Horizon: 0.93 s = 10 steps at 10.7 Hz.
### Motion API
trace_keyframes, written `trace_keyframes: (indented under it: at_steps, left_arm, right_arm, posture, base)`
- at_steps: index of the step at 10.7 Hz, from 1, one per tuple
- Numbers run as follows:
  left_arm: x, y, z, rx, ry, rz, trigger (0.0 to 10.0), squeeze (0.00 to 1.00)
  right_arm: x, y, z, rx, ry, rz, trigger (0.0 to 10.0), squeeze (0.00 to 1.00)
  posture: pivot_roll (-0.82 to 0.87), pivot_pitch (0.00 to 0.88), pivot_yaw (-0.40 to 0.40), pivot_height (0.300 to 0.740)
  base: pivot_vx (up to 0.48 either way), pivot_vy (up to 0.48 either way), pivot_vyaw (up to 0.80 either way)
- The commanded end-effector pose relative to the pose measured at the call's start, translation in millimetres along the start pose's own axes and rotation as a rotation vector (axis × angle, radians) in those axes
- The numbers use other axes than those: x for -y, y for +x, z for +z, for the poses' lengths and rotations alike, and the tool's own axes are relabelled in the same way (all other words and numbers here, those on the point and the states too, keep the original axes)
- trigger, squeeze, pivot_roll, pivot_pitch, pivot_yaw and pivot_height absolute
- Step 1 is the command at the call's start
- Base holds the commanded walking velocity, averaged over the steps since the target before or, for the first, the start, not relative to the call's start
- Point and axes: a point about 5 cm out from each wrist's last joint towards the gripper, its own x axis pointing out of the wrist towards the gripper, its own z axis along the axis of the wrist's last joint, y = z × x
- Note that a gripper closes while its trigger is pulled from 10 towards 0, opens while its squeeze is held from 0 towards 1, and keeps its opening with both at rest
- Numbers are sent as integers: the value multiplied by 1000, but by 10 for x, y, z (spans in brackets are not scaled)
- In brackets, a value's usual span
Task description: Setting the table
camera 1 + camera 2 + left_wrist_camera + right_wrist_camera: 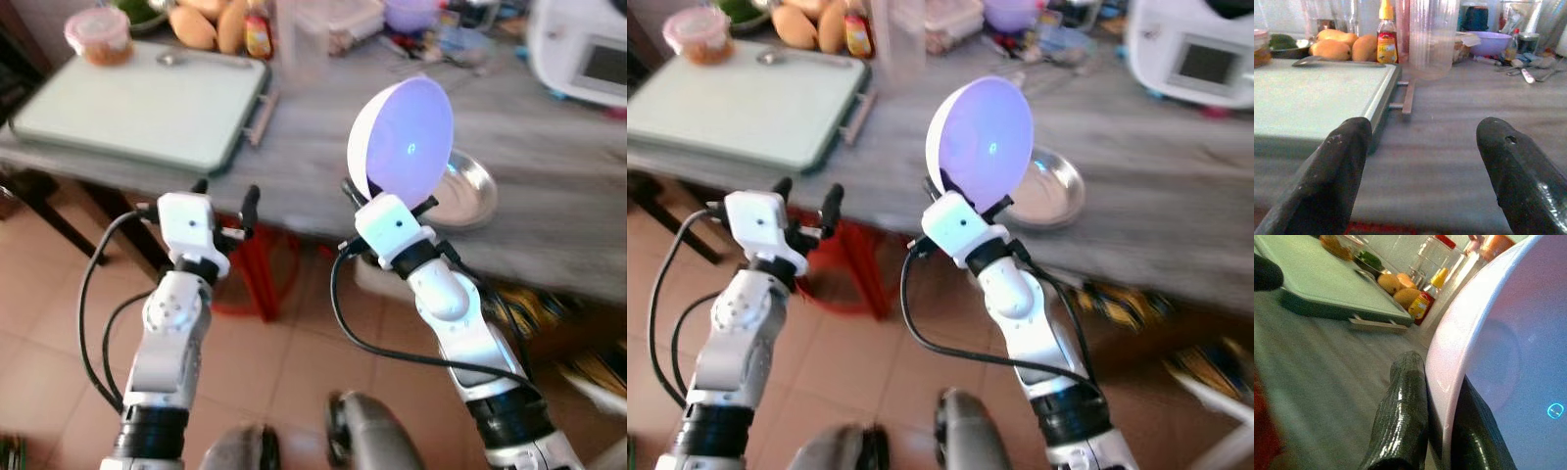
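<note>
My right gripper (386,198) is shut on the rim of a lilac plastic bowl (404,139), held on edge above the near edge of the grey table (304,157). The bowl's pale outside and purple inside are close up in the right wrist view, bowl (1508,342), with one black finger (1400,411) on each side of the rim. A steel plate (460,192) lies on the table just behind the bowl. My left gripper (226,197) is open and empty, at the table's front edge near a pale green tray (147,106).
At the table's back stand mangoes (1334,47), a small sauce bottle (1386,41), a clear plastic cup (1432,36), a purple bowl (1488,41), a red-lidded tub (100,34) and a white appliance (588,49). A red stool (257,269) stands under the table.
</note>
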Motion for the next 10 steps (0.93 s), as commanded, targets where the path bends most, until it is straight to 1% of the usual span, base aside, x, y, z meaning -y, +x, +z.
trace_keyframes:
  at_steps: [1, 4, 7, 10]
  left_arm:
    - [13, -17, 26, 14, 3, -9, 10000, 0]
    - [-8, -42, 39, 25, -16, -2, 10000, 0]
    - [-30, -84, 39, 21, -16, 6, 10000, 0]
    - [-43, -81, 44, 22, -19, 13, 10000, 0]
  right_arm:
    - [60, 25, -15, -12, -9, -24, 10000, 0]
    - [78, 52, -43, -34, -13, -36, 10000, 0]
    - [100, 95, -44, -39, -18, -45, 10000, 0]
    - [94, 116, -52, -45, -20, -44, 10000, 0]
  posture:
    - [-96, 184, 5, 740]
    - [-91, 186, 2, 740]
    - [-85, 188, 1, 740]
    - [-85, 188, -1, 740]
  base:
    - [458, 0, 0]
    - [0, 0, 0]
    - [0, 0, -800]
    - [0, 0, -735]
